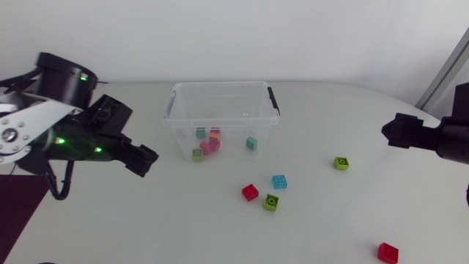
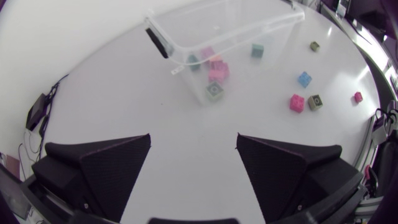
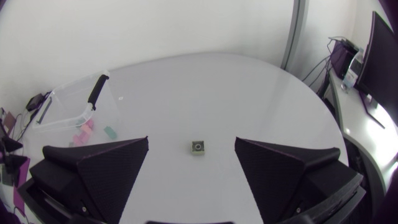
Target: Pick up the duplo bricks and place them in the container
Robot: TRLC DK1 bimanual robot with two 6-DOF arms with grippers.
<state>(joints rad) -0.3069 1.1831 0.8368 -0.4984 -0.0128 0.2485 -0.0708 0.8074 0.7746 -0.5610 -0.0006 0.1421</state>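
On the white counter (image 1: 146,227), a red brick (image 1: 250,192), a blue brick (image 1: 279,181) and a green brick (image 1: 271,202) lie clustered near the clear container (image 1: 220,83). A second green brick (image 1: 341,163) lies farther toward the right arm's side. A second red brick (image 1: 388,252) lies well apart from the rest. Inside the container rest several sorted bricks (image 1: 210,144), pink, green and teal. The left fingers (image 2: 115,165) stand wide apart, gripping nothing, with the container ahead of them. The right fingers (image 3: 106,165) are likewise spread and empty, well apart from the container, with the second green brick on the counter ahead of them.
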